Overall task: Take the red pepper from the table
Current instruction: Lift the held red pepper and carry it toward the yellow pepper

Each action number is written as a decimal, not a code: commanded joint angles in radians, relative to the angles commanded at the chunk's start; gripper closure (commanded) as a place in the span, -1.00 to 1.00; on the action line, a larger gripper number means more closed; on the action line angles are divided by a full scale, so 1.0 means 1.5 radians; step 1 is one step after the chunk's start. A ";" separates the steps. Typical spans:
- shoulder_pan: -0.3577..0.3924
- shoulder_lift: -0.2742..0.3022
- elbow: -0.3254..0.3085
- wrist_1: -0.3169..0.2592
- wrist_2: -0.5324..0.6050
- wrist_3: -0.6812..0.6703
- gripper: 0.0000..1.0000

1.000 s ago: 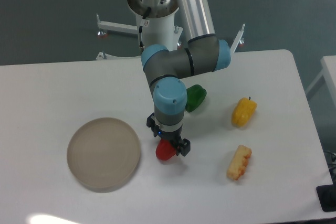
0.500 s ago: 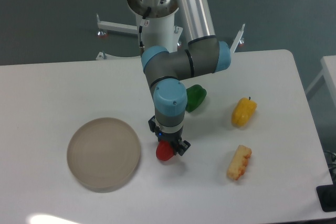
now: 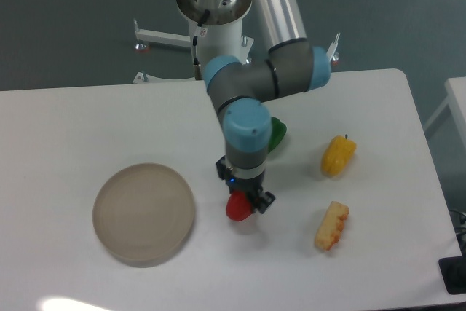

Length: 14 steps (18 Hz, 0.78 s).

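Gripper (image 3: 245,202) clamped on the red pepper (image 3: 236,207)
Glossy, light, likely slippery; the fingers pinch its upper body, near the plate (image 3: 143,213).

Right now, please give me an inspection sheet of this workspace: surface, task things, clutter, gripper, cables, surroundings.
Surface: large flat white table, rounded corners.
Job's things: small glossy red pepper, between the gripper's fingers; whether it is off the table cannot be told.
Clutter: round beige plate with nothing on it; green pepper, partly behind the arm; yellow pepper; yellow-and-red food piece.
Grippers: black two-finger gripper, shut on the red pepper.
Cables: black cables by the table's right edge.
Surroundings: dark floor; white metal frame behind the table.
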 joint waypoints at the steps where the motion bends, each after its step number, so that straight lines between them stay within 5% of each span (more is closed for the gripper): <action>1: 0.013 0.006 0.000 -0.001 0.001 0.021 -0.02; 6: 0.053 0.016 0.004 -0.004 0.002 0.079 -0.02; 14: 0.050 0.015 0.003 -0.002 0.032 0.087 -0.02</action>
